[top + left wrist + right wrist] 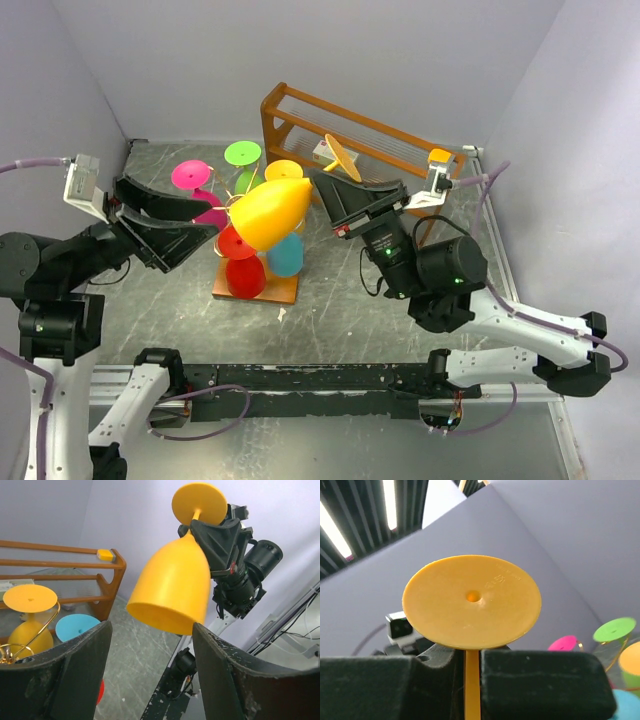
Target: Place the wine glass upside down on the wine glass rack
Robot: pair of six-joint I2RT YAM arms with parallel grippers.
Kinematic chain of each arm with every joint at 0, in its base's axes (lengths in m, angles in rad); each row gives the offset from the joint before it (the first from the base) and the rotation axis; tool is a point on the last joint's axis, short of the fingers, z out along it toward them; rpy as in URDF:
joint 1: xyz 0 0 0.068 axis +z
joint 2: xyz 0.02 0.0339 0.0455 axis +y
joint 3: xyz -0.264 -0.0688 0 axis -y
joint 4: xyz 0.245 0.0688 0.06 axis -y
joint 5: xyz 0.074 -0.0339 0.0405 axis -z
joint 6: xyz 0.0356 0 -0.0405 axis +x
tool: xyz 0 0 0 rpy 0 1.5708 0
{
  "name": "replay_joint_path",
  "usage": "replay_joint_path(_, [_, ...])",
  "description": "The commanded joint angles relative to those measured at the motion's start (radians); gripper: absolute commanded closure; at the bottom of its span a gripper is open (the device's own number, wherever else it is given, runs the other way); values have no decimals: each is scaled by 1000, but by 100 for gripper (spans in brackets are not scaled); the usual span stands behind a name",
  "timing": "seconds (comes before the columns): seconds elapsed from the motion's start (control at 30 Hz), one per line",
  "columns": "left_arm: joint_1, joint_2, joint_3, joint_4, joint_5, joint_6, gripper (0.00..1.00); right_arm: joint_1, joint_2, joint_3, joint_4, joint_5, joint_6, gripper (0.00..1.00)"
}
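Observation:
My right gripper [338, 188] is shut on the stem of a yellow-orange wine glass [270, 212]. It holds the glass tilted in the air, bowl mouth toward the left, above the wine glass rack [278, 291]. The rack is a gold wire stand on a wooden base, with several coloured glasses hanging on it. In the right wrist view the glass's foot [471, 601] sits just above the shut fingers [535, 680]. My left gripper [205, 218] is open and empty just left of the rack. In the left wrist view the bowl [172, 587] hangs beyond its open fingers [75, 675].
A brown wooden shelf [330, 120] stands at the back right of the rack, and shows in the left wrist view [60, 562]. Pink [190, 174], green [242, 152], red [245, 277] and blue [285, 255] glasses hang on the rack. Grey walls enclose the table.

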Motion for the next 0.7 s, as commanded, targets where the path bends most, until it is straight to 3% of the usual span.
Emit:
replay_joint_path(0.0, [-6, 28, 65, 31, -5, -117, 23, -2, -11, 91, -176, -154, -311, 100])
replay_joint_path(0.1, [-6, 60, 105, 75, -33, -245, 23, -2, 2, 126, -185, -239, -463, 100])
replay_joint_path(0.23, [-6, 114, 200, 0, -93, -326, 22, -2, 61, 188, -142, -341, -611, 100])
replay_joint_path(0.43, [-7, 146, 275, 42, -138, -437, 13, -2, 178, 311, -140, -448, -756, 100])
replay_joint_path(0.67, [-6, 133, 290, 59, -164, -505, 12, -1, 220, 323, -124, -502, -842, 100])
